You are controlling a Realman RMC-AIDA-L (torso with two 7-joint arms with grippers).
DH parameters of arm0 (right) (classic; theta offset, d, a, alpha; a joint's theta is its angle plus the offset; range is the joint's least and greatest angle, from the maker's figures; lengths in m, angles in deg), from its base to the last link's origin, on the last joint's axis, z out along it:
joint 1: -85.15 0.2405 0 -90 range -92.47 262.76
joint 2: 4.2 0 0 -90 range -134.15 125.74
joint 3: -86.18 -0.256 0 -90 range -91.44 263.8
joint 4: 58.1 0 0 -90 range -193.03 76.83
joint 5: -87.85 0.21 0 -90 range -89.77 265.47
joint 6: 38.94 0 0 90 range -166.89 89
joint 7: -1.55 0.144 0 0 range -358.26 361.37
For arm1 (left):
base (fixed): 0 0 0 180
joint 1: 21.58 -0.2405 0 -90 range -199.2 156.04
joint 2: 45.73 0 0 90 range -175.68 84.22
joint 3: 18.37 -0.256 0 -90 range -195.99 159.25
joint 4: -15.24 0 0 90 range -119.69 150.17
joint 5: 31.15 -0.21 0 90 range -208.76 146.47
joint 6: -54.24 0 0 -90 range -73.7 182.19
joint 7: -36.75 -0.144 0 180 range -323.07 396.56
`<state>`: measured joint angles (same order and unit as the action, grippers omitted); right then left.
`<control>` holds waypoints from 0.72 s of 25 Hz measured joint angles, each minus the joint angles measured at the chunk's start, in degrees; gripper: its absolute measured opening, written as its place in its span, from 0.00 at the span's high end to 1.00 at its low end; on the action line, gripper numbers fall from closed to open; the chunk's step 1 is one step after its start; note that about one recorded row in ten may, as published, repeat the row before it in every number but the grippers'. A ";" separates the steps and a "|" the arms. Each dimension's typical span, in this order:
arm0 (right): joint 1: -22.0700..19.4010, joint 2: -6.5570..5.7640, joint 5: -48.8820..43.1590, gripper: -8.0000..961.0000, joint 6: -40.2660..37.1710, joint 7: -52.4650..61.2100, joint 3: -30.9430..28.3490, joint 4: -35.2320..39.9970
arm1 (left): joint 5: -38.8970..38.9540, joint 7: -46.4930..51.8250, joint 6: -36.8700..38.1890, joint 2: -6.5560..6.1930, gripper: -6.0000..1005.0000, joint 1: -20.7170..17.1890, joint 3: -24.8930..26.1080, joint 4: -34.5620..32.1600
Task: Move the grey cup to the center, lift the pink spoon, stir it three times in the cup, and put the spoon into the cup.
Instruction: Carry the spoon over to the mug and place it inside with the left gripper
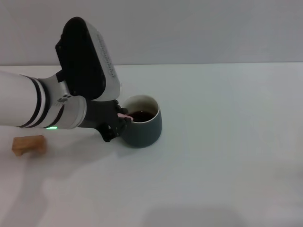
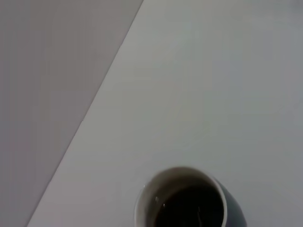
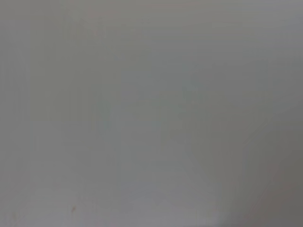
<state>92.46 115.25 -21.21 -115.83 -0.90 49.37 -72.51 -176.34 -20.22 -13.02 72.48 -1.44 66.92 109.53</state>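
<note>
My left gripper (image 1: pixel 124 118) sits at rim of rounded blue-grey ceramic mug (image 1: pixel 144 130) w/ dark liquid, fingers pinched on slim pink spoon (image 1: pixel 126 116); wooden block (image 1: pixel 29 144) well left of mug.

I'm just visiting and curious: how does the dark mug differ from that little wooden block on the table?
The grey cup is rounded, dark blue-grey and hollow, holding dark liquid; the wooden block is boxy, light tan and looks solid. The cup is clearly larger than the block. The left gripper is at the cup's rim with the pink spoon, while the block lies alone. Both rest on the white table.
</note>
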 joint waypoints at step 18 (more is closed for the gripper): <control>-0.08 -0.10 0.00 0.99 -0.41 0.00 0.42 -0.01 | -0.13 -0.02 1.25 -0.07 0.85 -0.85 3.83 -0.09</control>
<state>92.38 115.14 -21.22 -116.24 -0.91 49.79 -72.51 -176.47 -20.24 -11.77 72.40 -2.29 70.75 109.44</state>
